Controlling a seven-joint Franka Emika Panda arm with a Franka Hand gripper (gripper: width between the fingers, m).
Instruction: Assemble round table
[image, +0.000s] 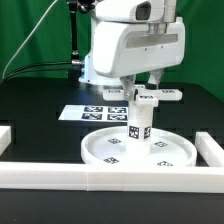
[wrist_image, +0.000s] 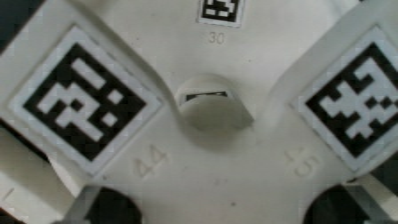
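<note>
The big round rimmed disc (image: 105, 150) lies flat on the black table. The short thick cylinder leg (image: 138, 128) stands upright at the disc's middle. The cross-shaped foot piece (image: 158, 97) sits level right above the leg's top; whether it touches cannot be told. My gripper (image: 143, 88) is shut on the foot piece from above. In the wrist view the foot piece (wrist_image: 214, 60) fills the picture, with tagged arms and a rounded notch between them. Its central hub sits between my dark fingertips (wrist_image: 103, 205), and my gripper (wrist_image: 222, 205) is closed on it. The leg shows in the notch.
The marker board (image: 88, 112) lies on the table behind the disc. Long white border rails run along the front (image: 110, 178), the exterior view's left (image: 5, 135) and its right (image: 212, 150). A green curtain hangs behind.
</note>
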